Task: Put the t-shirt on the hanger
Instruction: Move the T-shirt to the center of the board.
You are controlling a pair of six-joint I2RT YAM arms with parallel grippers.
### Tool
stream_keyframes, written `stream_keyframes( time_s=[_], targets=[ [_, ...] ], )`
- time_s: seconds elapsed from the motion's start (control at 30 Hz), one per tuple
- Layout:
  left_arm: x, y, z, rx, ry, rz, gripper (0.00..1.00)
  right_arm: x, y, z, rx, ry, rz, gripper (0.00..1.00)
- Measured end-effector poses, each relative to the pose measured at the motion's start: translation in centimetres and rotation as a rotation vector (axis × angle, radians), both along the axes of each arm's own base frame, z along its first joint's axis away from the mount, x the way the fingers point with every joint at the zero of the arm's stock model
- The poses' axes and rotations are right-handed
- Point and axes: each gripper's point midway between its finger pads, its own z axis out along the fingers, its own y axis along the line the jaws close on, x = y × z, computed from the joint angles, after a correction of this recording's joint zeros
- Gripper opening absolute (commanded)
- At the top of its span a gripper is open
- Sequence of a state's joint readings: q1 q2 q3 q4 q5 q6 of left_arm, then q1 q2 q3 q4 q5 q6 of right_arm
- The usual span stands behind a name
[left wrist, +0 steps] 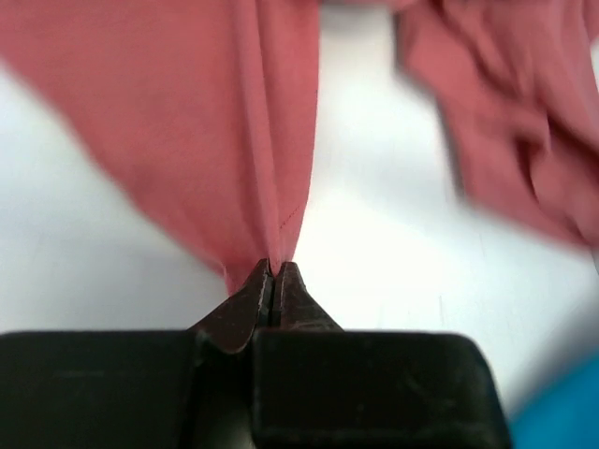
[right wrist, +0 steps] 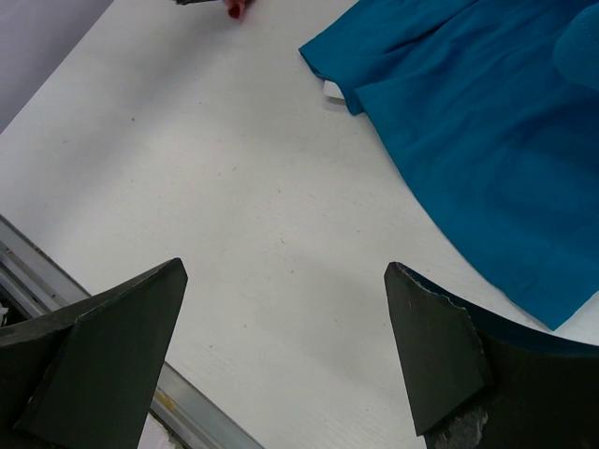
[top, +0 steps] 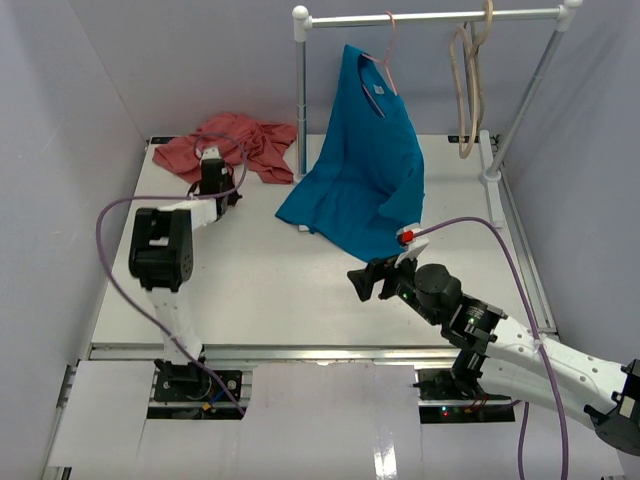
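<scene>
A red t-shirt [top: 245, 145] lies crumpled at the back left of the table. My left gripper [top: 212, 165] is shut on a fold of the red t-shirt [left wrist: 234, 122], with its tips [left wrist: 275, 267] pinching the cloth's edge just above the table. The light beige wooden hanger [top: 466, 90] hangs on the rack's rail [top: 430, 17] at the right. My right gripper [top: 366, 280] is open and empty above the table [right wrist: 234, 187], just near of the teal shirt's hem. Its fingers [right wrist: 430, 355] stand wide apart.
A teal t-shirt [top: 370, 170] hangs from a thin pink hanger [top: 388, 50] on the rail, its lower part spread on the table [right wrist: 468, 122]. The rack's white posts [top: 301, 80] stand at the back. Walls close in the left and right sides.
</scene>
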State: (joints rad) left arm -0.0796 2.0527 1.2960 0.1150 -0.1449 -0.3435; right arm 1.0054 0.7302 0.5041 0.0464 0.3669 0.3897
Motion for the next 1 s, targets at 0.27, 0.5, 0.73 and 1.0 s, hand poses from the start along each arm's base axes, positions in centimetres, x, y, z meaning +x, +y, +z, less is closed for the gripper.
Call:
stream_keyframes(
  time_s=[0.27, 0.5, 0.73, 1.0],
  targets=[
    [-13.4, -7.1, 21.7, -0.142, -0.436, -0.124, 0.00, 0.5, -0.5, 0.2, -0.007, -0.018, -0.032, 0.93],
    [-23.9, -11.7, 26.0, -0.354, -0.607, -0.387, 0.00, 1.0, -1.0, 0.3, -0.024, -0.037, -0.066, 0.93],
    [-26.9, -18.0, 17.8, -0.469, -0.342, -0.656, 0.00, 1.1, -1.5, 0.9, -0.007, -0.053, -0.083, 0.93],
    [-28.5, -28.5, 17.0, -0.538, -0.233, -0.959, 0.00, 1.3, -2.0, 1.1, -0.001, -0.063, -0.115, 0.93]
  ],
)
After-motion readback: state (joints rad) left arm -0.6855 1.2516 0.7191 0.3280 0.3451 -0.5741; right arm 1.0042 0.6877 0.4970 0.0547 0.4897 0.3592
